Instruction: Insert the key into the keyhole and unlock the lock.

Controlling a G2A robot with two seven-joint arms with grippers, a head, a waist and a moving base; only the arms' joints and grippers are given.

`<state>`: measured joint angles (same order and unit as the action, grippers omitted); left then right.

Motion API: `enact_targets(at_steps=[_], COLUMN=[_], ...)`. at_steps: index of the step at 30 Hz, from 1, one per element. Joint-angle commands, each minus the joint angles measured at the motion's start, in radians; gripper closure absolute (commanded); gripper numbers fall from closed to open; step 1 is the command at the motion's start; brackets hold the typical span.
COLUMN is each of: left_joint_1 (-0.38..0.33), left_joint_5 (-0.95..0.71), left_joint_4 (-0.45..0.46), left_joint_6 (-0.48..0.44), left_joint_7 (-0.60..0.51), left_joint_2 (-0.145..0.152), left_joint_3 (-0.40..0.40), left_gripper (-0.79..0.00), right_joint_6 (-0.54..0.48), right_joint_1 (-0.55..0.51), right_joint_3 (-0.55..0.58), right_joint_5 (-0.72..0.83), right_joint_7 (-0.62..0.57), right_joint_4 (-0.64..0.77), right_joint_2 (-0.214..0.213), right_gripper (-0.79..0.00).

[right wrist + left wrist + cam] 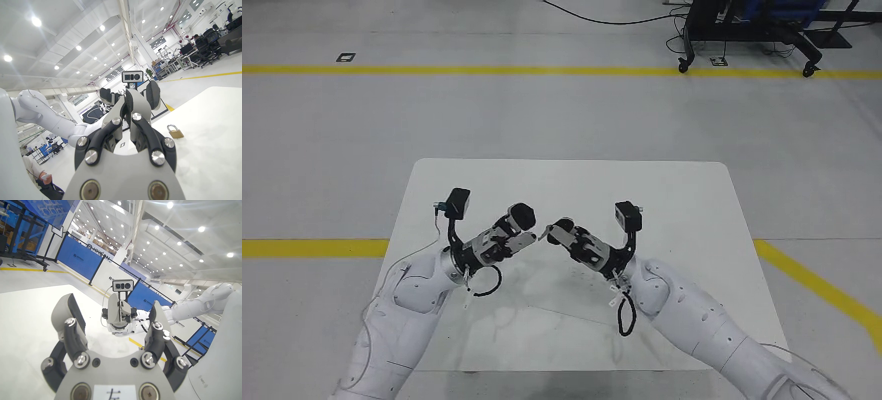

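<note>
A brass padlock [175, 133] with a silver shackle lies flat on the white table [682, 200]. My right gripper [128, 94] [554, 232] hovers above the table's middle, shut on a thin metal key [120, 313] held edge-on between its fingers. Facing it tip to tip, my left gripper [113, 301] [530, 228] is open, its ribbed pads [75, 311] spread wide with nothing between them. In the left wrist view the key sits in line with the gap between those pads, a short way beyond them. The padlock lies below both grippers.
Both forearms slant inward over the near half of the table. Yellow floor lines [542, 70] run around the table. A black and blue wheeled rack [762, 25] stands far behind on the floor.
</note>
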<state>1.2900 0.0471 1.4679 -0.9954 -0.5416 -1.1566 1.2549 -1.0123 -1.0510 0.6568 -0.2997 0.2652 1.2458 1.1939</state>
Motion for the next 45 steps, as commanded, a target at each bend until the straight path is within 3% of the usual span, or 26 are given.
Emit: enact_targets(at_steps=[1,6,9,20,31,45], left_joint_1=[-0.003,-0.011,-0.018,-0.037,-0.045,-0.053], left_joint_5=[0.004,0.018,0.031,0.042,0.049,0.051], left_joint_4=[0.001,-0.001,-0.004,-0.018,-0.026,-0.026], left_joint_6=[0.000,0.007,0.015,0.022,0.033,0.028], left_joint_7=[-0.002,-0.007,-0.005,-0.004,0.006,-0.011], left_joint_2=[0.001,0.002,0.003,0.008,0.013,0.020], left_joint_3=[-0.007,-0.024,-0.031,-0.047,-0.061,-0.086], left_gripper=[-0.566,-0.545,-0.388,-0.018,-0.252,-0.175], right_joint_6=[0.000,0.000,0.000,0.000,0.000,0.000], right_joint_1=[0.009,0.027,0.037,0.052,0.058,0.041], right_joint_3=[-0.009,-0.031,-0.040,-0.046,-0.044,-0.037], right_joint_5=[0.008,0.022,0.022,-0.061,-0.170,-0.280], right_joint_7=[-0.001,0.001,0.005,0.087,0.198,0.320], right_joint_4=[-0.004,-0.016,-0.030,-0.064,-0.088,-0.087], right_joint_2=[0.000,0.002,0.003,0.009,0.011,0.001], right_gripper=[0.000,0.000,0.000,0.000,0.000,0.000])
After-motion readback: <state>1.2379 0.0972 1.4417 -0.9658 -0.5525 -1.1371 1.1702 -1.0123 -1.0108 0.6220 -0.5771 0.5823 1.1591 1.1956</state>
